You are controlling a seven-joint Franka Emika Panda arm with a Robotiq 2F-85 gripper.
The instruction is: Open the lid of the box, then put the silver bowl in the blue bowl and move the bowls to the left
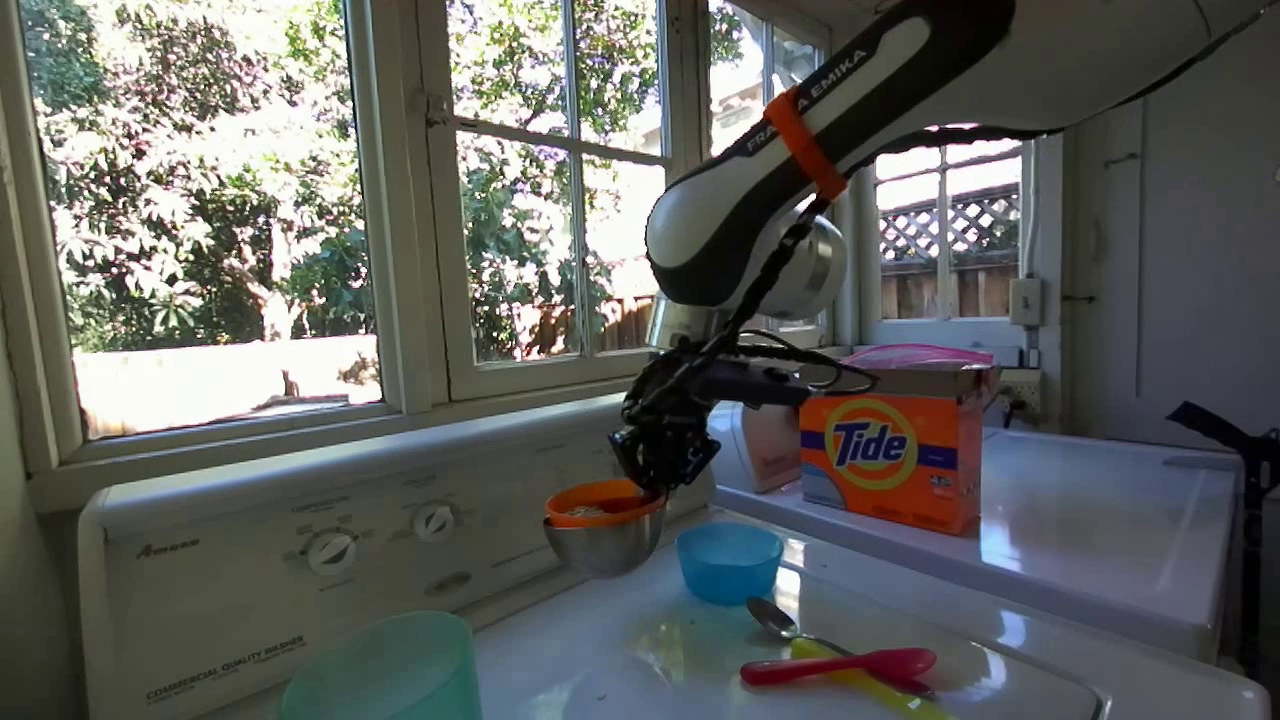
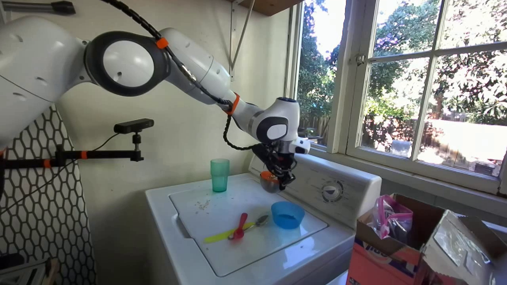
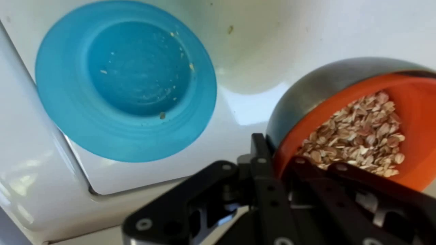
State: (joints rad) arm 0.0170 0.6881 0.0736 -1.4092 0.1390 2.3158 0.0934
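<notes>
Standing near the bench (image 1: 620, 660), I see in an exterior view the silver bowl (image 1: 605, 550) hanging, it seems, clear of it, an orange bowl (image 1: 610, 519) nested inside; the blue bowl (image 1: 728, 567) sits just beside and a little lower, toward the box (image 1: 890, 455).

In an exterior view the lid (image 2: 457, 243) of the box is folded back, so that step looks done, and here too the blue bowl lies between the held pair and the box.

From the wrist view, the fingers (image 3: 260, 148) are closed on both rims at once, one outside the silver bowl, one inside the orange. The blue bowl lies apart, off to their left; the load, oats (image 3: 361, 136) and all, hangs to their right. Being round, neither needs turning. I reckon the fingers must carry well past the blue bowl's middle before lowering, or the silver bowl lands short.
</notes>
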